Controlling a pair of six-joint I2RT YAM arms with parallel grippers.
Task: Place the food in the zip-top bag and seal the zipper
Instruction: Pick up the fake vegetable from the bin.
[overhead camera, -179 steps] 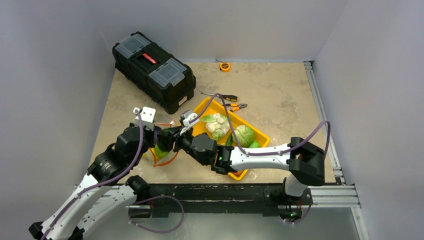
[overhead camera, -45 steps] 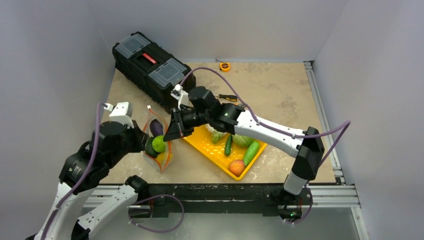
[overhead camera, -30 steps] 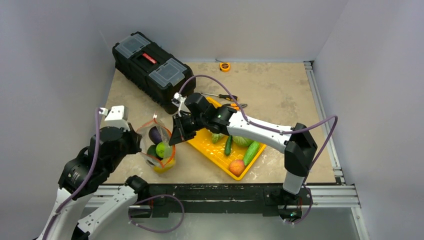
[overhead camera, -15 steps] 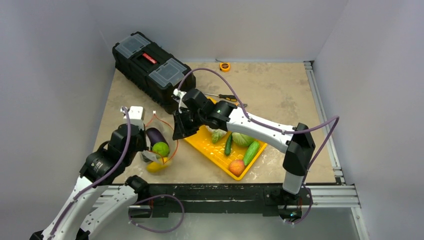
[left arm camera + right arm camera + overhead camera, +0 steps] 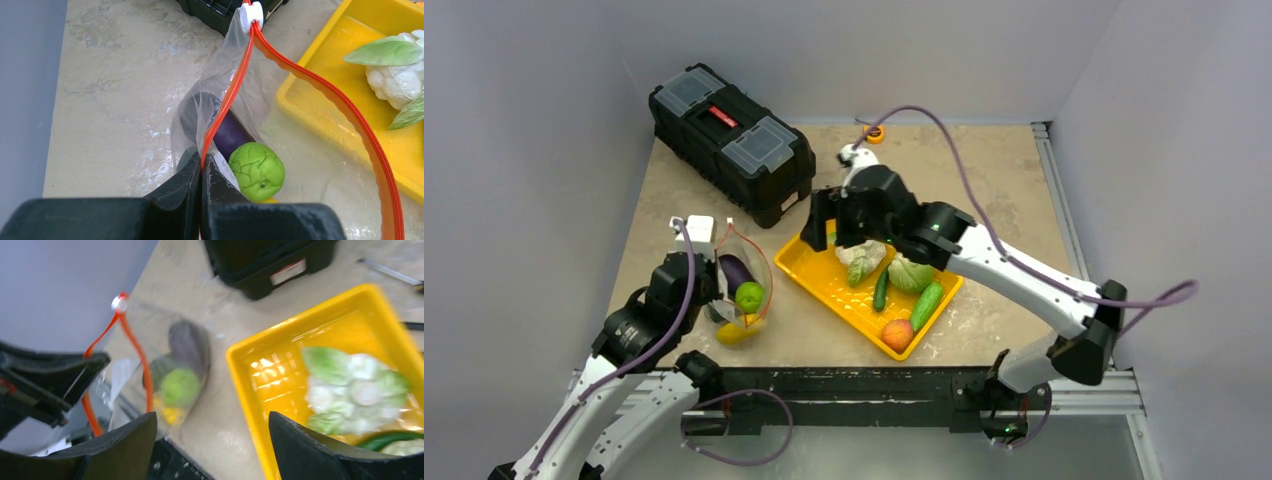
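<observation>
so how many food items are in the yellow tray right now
5: cauliflower at the far end, cabbage beside it, a dark cucumber and a lighter cucumber in the middle, a peach nearest. The right arm overhangs the tray, so something could be hidden.

- The beige, mottled table (image 5: 994, 170) fills the middle of the top view.
- A black toolbox (image 5: 729, 140) sits at upper left.
- A small yellow tape measure (image 5: 875, 133) lies at the top edge.
- A yellow tray (image 5: 824, 275) lies at centre.
- The clear zip-top bag (image 5: 754, 270) rests at lower left, just beside the tray.
</observation>
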